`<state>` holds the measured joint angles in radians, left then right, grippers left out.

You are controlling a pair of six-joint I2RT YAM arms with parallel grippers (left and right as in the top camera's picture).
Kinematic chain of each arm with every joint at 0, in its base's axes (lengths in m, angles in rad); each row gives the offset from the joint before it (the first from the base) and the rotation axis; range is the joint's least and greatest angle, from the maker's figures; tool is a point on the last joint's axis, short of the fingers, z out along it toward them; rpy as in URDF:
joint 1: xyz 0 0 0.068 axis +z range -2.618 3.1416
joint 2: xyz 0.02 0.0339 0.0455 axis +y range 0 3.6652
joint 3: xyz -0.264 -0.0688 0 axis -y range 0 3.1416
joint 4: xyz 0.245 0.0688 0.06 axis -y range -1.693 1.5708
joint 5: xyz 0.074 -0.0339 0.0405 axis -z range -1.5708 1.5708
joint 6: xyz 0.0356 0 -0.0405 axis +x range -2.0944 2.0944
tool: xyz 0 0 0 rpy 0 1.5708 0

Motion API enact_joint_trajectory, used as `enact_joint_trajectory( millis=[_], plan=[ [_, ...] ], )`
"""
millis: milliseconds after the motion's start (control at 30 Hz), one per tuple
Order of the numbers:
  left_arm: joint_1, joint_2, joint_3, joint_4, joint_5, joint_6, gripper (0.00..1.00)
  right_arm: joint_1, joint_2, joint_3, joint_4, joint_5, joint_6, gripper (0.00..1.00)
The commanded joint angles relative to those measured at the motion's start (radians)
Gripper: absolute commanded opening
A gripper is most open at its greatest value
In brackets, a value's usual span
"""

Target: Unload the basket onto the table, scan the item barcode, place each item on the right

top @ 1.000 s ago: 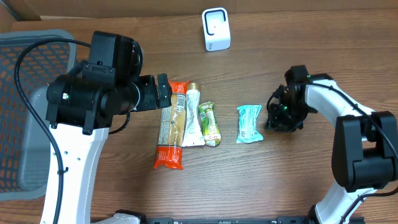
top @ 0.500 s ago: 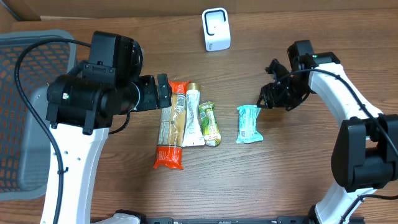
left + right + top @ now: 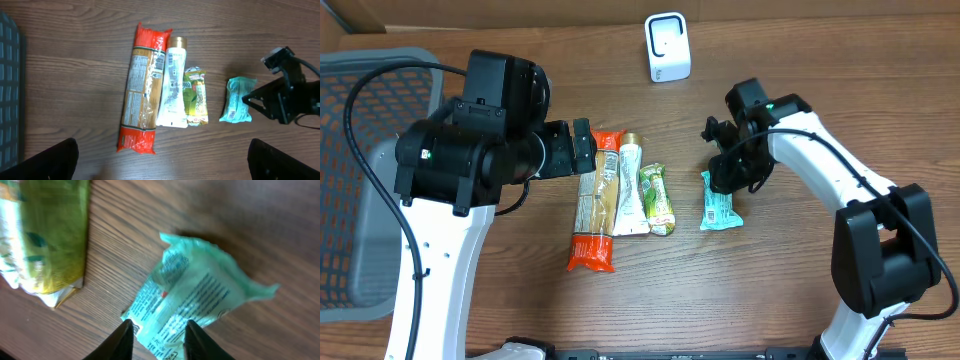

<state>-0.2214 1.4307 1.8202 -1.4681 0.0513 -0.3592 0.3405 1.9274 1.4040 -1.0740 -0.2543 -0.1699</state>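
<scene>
Brown wood-grain bench [image 3: 820, 60] carries everything, with a grey mesh basket [image 3: 360, 70] at its left edge and a small white scanner [image 3: 667, 46] standing upright near the far edge, well apart from the goods.

Four items lie in a row across the middle. Furthest left is a long red-ended pasta pack [image 3: 595, 200]. A white tube [image 3: 631, 190] with a gold cap lies against it, and a short green pack [image 3: 657, 198] sits just beside the tube. A teal pack [image 3: 720, 205] lies apart to their right, flat on the wood, crumpled, with its printed side up.

From the right side the white right arm [image 3: 840, 170] reaches in, and its jaws are at the far end of the teal pack. In the wrist view the two fingertips [image 3: 125, 339] stand a narrow way apart, with the pack's printed edge showing in the gap between them. Whether they pinch the wrapper or only hang over it cannot be told.

On the left, the left arm [image 3: 450, 165] hangs above the bench beside the far end of the pasta pack. Its jaws are spread to their full width and hold nothing. In its wrist view the whole row of goods shows between the two fingertips [image 3: 50, 160].
</scene>
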Motion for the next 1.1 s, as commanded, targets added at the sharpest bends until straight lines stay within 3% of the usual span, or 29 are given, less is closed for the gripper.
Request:
enact_joint_trajectory(
  millis=[0, 200, 300, 333, 400, 500, 600, 767, 1000, 1067],
  plan=[
    [-0.002, 0.005, 0.015, 0.002, -0.003, 0.023, 1.00, -0.001, 0.001, -0.075, 0.053, 0.055, 0.145, 0.27],
    [-0.002, 0.005, 0.015, 0.002, -0.003, 0.023, 1.00, -0.001, 0.002, -0.226, 0.203, 0.084, 0.274, 0.15],
    [-0.002, 0.005, 0.015, 0.002, -0.003, 0.023, 1.00, -0.006, 0.002, -0.232, 0.211, 0.144, 0.420, 0.13],
    [-0.002, 0.005, 0.015, 0.002, -0.003, 0.023, 1.00, -0.009, 0.002, -0.231, 0.204, 0.162, 0.485, 0.15],
    [-0.002, 0.005, 0.015, 0.002, -0.003, 0.023, 1.00, -0.017, 0.002, -0.230, 0.185, 0.161, 0.607, 0.34],
    [-0.002, 0.005, 0.015, 0.002, -0.003, 0.023, 1.00, -0.033, 0.002, -0.230, 0.152, 0.061, 0.653, 0.43],
    [-0.002, 0.005, 0.015, 0.002, -0.003, 0.023, 1.00, -0.053, -0.002, -0.182, 0.073, -0.037, 0.558, 0.45],
    [-0.002, 0.005, 0.015, 0.002, -0.003, 0.023, 1.00, -0.072, -0.034, -0.010, -0.035, 0.003, 0.340, 0.53],
    [-0.002, 0.005, 0.015, 0.002, -0.003, 0.023, 0.99, -0.072, -0.031, 0.078, 0.037, 0.067, -0.039, 0.75],
    [-0.002, 0.005, 0.015, 0.002, -0.003, 0.023, 1.00, -0.072, -0.014, 0.072, 0.038, 0.067, -0.153, 0.76]
  ],
)
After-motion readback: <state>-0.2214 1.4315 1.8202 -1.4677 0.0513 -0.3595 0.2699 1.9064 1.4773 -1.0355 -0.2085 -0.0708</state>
